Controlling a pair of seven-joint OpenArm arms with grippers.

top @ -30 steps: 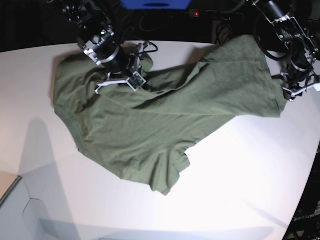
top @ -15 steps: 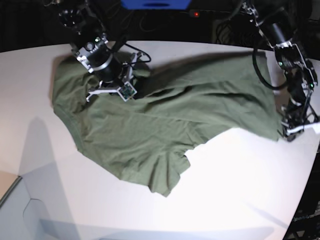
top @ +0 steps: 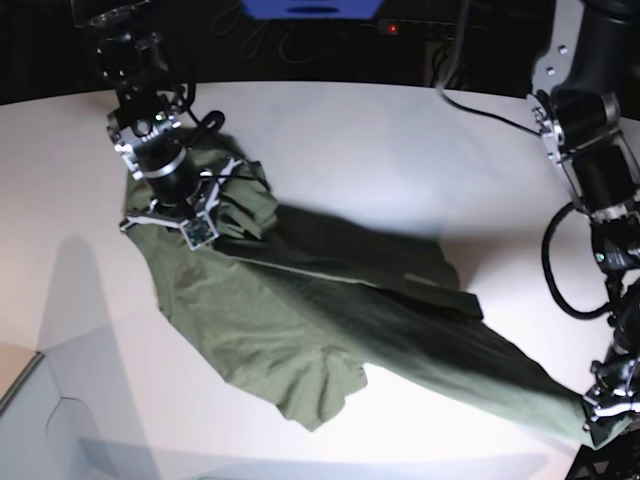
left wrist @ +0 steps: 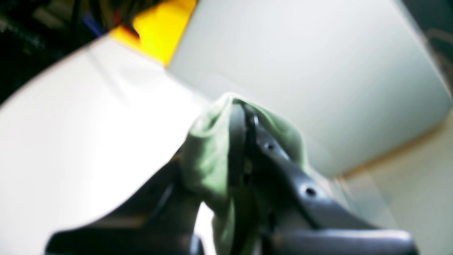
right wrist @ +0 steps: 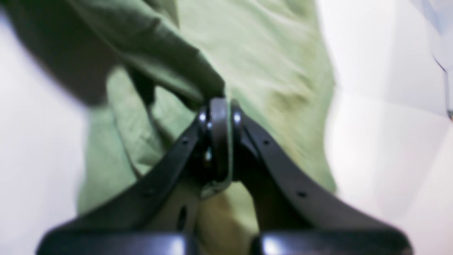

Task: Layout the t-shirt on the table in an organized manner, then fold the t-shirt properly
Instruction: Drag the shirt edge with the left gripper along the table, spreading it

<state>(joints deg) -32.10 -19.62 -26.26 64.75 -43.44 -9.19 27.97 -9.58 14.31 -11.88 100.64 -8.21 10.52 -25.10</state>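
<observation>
The olive-green t-shirt [top: 330, 320] lies stretched in a long diagonal across the white table [top: 400, 130], from back left to front right. At the back left, my right gripper [top: 190, 222] is shut on a bunched fold of the shirt [right wrist: 170, 71]; its fingertips [right wrist: 220, 106] pinch the cloth together. My left gripper [top: 603, 418] is at the table's front right edge, shut on a corner of the shirt [left wrist: 208, 148], which wraps around its closed tips [left wrist: 244, 113]. One sleeve [top: 325, 395] fans out toward the front.
The table's curved edge [top: 600, 300] runs down the right, with dark surroundings beyond. A blue object [top: 310, 8] and cables sit behind the table. A pale panel [top: 40, 420] shows at the front left. The left wrist view shows something yellow [left wrist: 159, 32] past the table edge.
My left gripper closed on the shirt's corner and carried it from the back right to the front right edge. My right gripper shifted left. The shirt is now drawn out diagonally.
</observation>
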